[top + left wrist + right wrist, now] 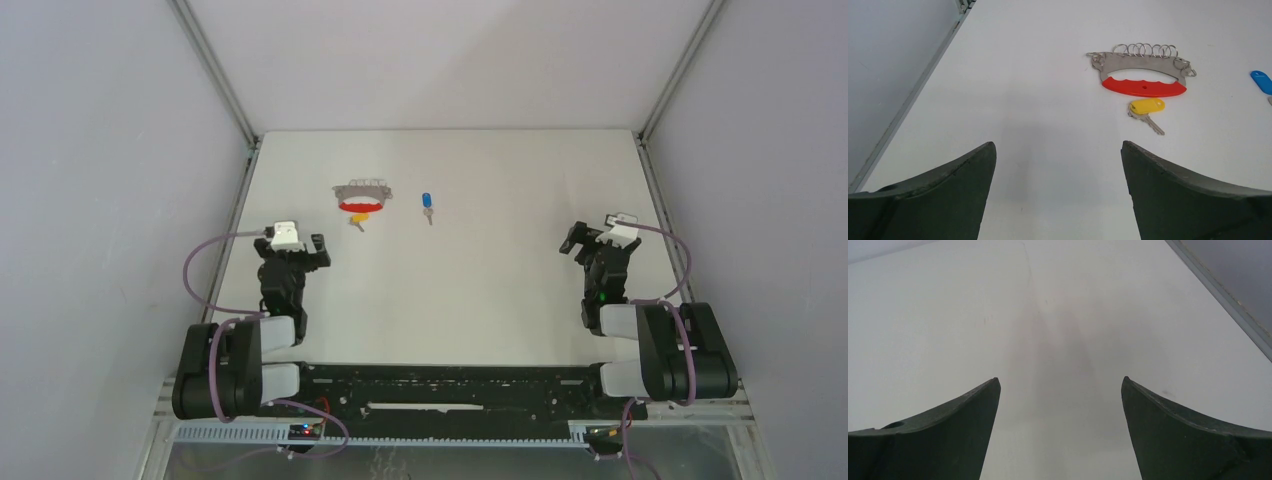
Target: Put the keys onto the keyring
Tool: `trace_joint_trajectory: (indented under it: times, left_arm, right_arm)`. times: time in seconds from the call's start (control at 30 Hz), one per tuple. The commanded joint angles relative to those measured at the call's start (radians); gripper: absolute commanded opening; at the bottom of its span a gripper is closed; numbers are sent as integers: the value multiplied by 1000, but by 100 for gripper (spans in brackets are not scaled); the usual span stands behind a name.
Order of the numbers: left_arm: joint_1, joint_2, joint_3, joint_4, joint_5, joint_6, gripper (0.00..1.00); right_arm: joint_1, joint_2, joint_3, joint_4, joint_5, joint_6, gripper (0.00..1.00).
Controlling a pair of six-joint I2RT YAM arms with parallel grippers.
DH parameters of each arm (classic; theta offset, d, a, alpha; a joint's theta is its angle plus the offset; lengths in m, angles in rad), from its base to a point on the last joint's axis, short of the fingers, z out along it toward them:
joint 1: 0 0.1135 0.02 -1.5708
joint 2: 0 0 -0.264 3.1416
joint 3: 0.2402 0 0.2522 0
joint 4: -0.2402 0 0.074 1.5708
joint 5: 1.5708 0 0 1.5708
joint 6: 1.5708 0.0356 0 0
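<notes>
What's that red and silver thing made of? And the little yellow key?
The keyring looks like dull grey metal with thin shiny wire loops on top, plus a smooth, evenly red part, probably plastic. The yellow key seems to have a glossy plastic head and a silvery metal blade.

glossy red plastic, grey-metal keyring (1143, 75)

Right gripper (1060, 381): I am seeing two dark fingers spread wide.
Table (998, 315): white surface is lying beneath them.
Rail (1228, 301): grey edge is crossing top right.
</notes>
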Motion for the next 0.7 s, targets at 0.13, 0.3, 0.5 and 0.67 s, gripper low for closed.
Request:
trace_joint_trajectory:
  times: [0.13,0.3,0.5,0.67]
  left_arm:
    - [3,-2,37,46,-20,-3,100]
    - [13,-75,125,-158,-29,-9,100]
    - [14,-152,562,-973,29,64,100]
    - [-14,-156,735,-1242,151,135,100]
  right_arm:
    - [-1,0,15,18,2,-14,100]
    - [40,-49,1,12,71,-39,100]
    - [174,-285,159,-371,289,25,100]
    - [-75,-409,160,-351,-291,535,100]
